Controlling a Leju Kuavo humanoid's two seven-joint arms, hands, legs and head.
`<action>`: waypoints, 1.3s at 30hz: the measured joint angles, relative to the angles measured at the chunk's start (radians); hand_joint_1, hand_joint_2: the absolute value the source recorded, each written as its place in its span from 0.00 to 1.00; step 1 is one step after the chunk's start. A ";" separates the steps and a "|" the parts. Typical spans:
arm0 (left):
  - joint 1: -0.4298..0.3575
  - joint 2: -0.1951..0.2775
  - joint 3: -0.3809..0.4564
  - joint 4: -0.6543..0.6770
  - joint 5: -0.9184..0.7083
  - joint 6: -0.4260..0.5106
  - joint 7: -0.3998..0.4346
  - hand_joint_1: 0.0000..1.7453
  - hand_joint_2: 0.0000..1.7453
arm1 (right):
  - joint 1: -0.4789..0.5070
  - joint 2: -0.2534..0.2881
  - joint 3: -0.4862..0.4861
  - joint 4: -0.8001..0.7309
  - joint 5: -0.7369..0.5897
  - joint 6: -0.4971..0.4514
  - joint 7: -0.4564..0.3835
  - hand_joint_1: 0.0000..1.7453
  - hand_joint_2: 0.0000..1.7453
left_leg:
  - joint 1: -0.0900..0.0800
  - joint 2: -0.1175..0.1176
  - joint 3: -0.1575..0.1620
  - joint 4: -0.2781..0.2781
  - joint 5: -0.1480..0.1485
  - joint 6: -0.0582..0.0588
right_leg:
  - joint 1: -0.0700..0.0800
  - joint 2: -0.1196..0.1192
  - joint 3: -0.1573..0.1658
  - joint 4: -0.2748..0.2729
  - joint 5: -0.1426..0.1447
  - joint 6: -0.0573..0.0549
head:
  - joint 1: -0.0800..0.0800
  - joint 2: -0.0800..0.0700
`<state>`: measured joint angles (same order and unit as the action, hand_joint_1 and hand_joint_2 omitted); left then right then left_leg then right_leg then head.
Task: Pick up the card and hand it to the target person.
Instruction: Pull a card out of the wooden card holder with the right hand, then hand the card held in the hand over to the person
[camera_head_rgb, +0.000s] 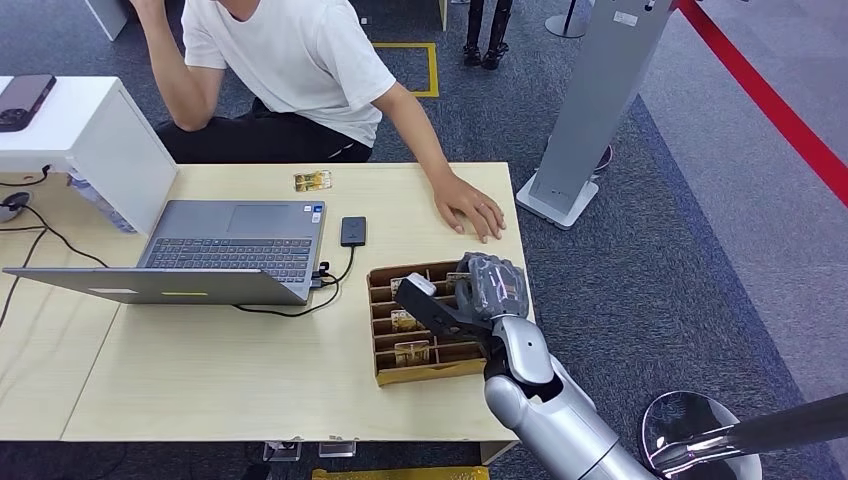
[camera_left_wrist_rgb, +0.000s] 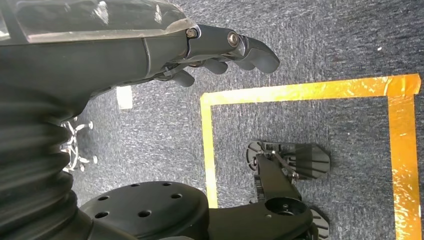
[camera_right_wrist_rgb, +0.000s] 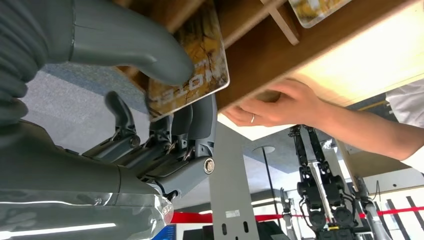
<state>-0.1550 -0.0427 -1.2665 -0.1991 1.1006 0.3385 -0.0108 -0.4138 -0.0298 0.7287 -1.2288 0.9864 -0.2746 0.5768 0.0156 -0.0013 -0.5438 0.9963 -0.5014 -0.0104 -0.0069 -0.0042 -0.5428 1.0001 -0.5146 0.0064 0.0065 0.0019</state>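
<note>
My right hand (camera_head_rgb: 482, 291) hangs over the right end of a brown wooden card box (camera_head_rgb: 425, 373) near the table's right edge. In the right wrist view its thumb (camera_right_wrist_rgb: 125, 45) and fingers (camera_right_wrist_rgb: 192, 125) pinch a gold printed card (camera_right_wrist_rgb: 190, 75) at the box's slots. More gold cards (camera_head_rgb: 410, 351) lie in other slots. A person in a white shirt sits across the table, one hand (camera_head_rgb: 470, 212) flat on the tabletop just beyond the box. My left hand (camera_left_wrist_rgb: 220, 50) hangs over the carpet, fingers loosely bent and holding nothing.
An open grey laptop (camera_head_rgb: 220, 250) stands left of the box, with a small black device (camera_head_rgb: 353, 231) on a cable beside it. Another gold card (camera_head_rgb: 312, 181) lies near the far table edge. A grey pillar (camera_head_rgb: 600, 100) rises right of the table.
</note>
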 joint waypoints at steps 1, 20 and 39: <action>0.000 0.000 0.000 0.000 0.000 0.001 0.000 0.00 1.00 | -0.001 0.000 0.000 0.000 0.000 0.000 -0.001 0.92 1.00 | 0.000 0.000 0.000 0.000 0.000 0.000 | 0.000 0.000 0.000 0.000 0.000 0.000 | 0.000 0.000; 0.003 0.000 0.000 0.000 -0.007 -0.001 -0.014 0.00 1.00 | -0.009 0.000 0.015 0.004 -0.021 0.000 -0.002 0.93 1.00 | 0.000 0.000 0.000 0.000 0.000 0.000 | 0.000 0.000 0.000 0.000 0.000 0.000 | 0.000 0.000; 0.003 0.000 0.000 0.000 0.009 0.010 -0.019 0.00 1.00 | 0.025 0.006 -0.003 -0.021 0.092 -0.283 -0.220 0.93 1.00 | 0.000 0.000 0.000 0.000 0.000 0.000 | 0.000 0.000 0.000 0.000 0.000 0.000 | 0.001 0.000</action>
<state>-0.1521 -0.0427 -1.2665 -0.1991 1.1098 0.3485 -0.0302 -0.3893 -0.0238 0.7255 -1.2503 1.0783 -0.5576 0.3564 0.0156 -0.0014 -0.5434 0.9965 -0.5013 -0.0105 -0.0069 -0.0042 -0.5428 1.0001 -0.5145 0.0063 0.0077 0.0019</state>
